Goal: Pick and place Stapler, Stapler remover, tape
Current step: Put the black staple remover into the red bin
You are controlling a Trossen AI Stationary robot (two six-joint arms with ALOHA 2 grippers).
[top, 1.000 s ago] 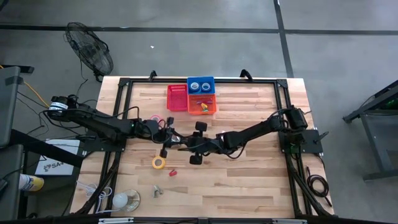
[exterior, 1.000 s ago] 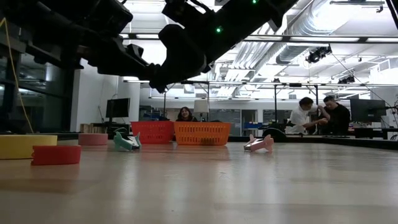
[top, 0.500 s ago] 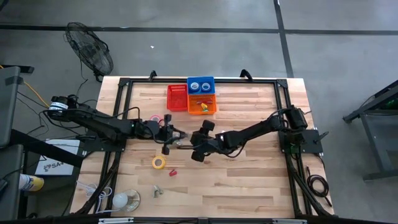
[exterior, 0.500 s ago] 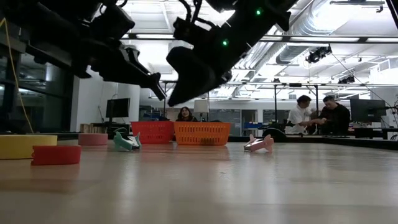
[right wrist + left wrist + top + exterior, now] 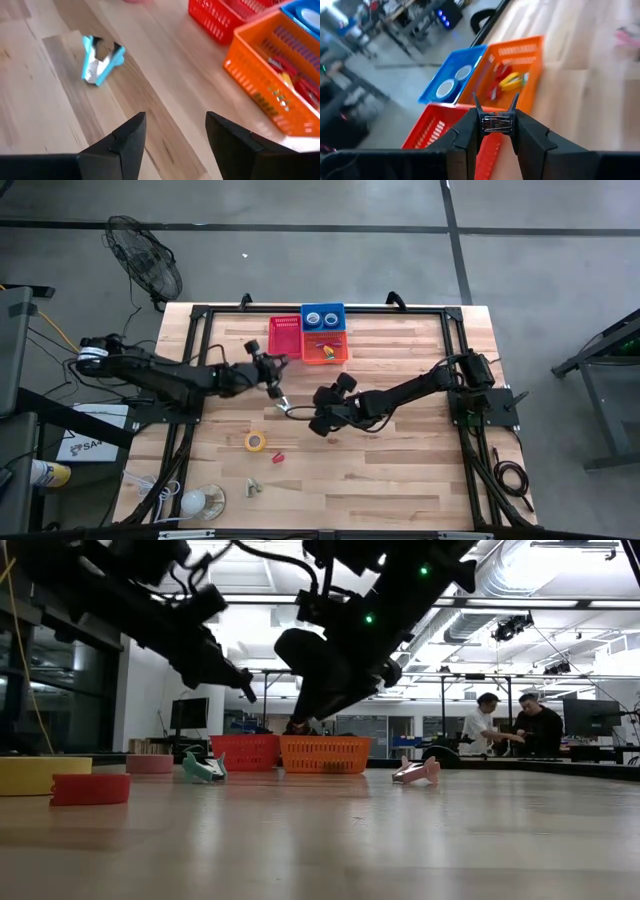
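Left gripper (image 5: 497, 125) pinching stapler remover (image 5: 498, 123), raised near red basket (image 5: 427, 135). Right gripper (image 5: 175, 131) spread, empty, beside blue stapler remover (image 5: 101, 60).

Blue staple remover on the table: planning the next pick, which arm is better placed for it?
Right: the right end effector, open and empty, faces the blue staple remover; the left end effector holds a small metal piece.

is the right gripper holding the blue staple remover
No, the right gripper is open and empty, and the blue staple remover lies on the table ahead of it.
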